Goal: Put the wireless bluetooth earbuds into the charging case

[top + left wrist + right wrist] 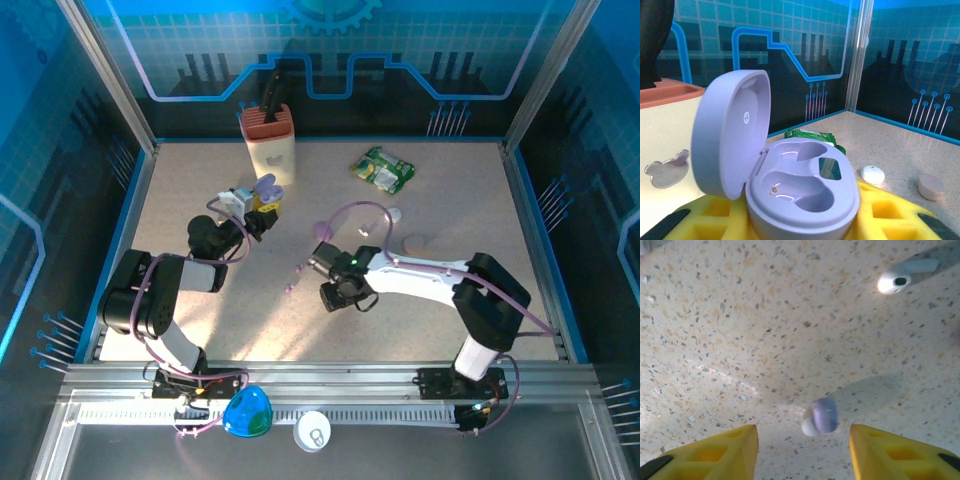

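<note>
The lilac charging case (805, 192) is open, its lid (730, 135) upright and both wells empty. My left gripper (802, 222) is shut on its base, yellow fingers (890, 210) on either side; from above, the case (266, 188) sits at the left gripper (258, 205). A tiny lilac earbud (820, 416) lies on the table between the yellow fingers (720, 450) of my open right gripper (804, 452), untouched. A second earbud (896, 281) lies farther off. From above, two lilac bits (298, 270) (289, 289) lie just left of the right gripper (322, 282).
A cream holder with a terracotta top (272, 140) stands at the back, close behind the case. A green packet (384, 170) lies back right. A white pebble (872, 174) and a pinkish pebble (931, 186) rest mid-table. A blue item (247, 413) and a white disc (312, 431) sit on the near rail.
</note>
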